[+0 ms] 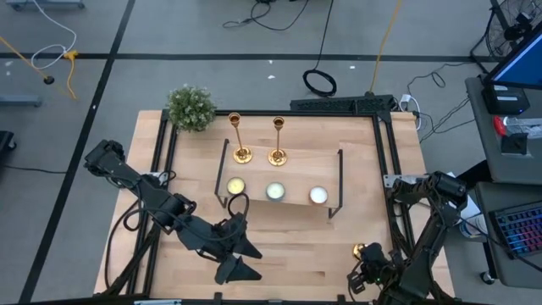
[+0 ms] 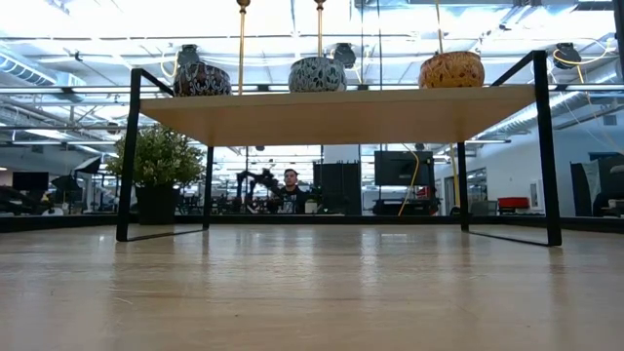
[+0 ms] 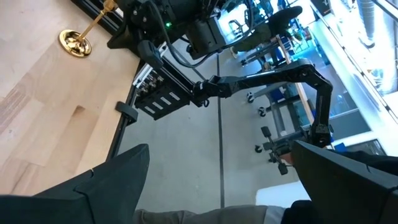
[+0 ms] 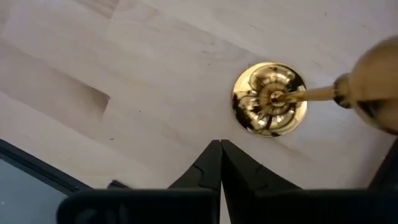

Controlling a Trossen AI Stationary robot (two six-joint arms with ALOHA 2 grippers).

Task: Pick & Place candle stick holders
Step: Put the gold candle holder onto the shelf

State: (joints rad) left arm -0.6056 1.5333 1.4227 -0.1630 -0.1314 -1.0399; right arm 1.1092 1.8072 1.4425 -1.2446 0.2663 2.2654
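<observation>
Two gold candle stick holders (image 1: pixel 241 141) (image 1: pixel 277 141) stand upright on their round bases on the wooden shelf (image 1: pixel 296 165); their stems also show in the low view (image 2: pixel 242 44) (image 2: pixel 319 29). A third holder (image 1: pixel 366 252) stands on its base (image 4: pixel 269 98) on the table near the front right corner. My right gripper (image 4: pixel 219 158) is shut and empty, pointing down just beside that holder, whose cup top (image 4: pixel 379 74) rises close by. My left gripper (image 1: pixel 251 260) is wide open and empty near the table's front middle; in its wrist view (image 3: pixel 224 186) it faces the third holder (image 3: pixel 78 40).
Three tealights (image 1: pixel 235 186) (image 1: pixel 275 192) (image 1: pixel 318 196) sit along the shelf's near edge. A potted plant (image 1: pixel 190 108) stands at the far left corner. The shelf's black wire frame (image 1: pixel 340 182) stands on the table. Bare tabletop (image 1: pixel 296 246) lies between the two grippers.
</observation>
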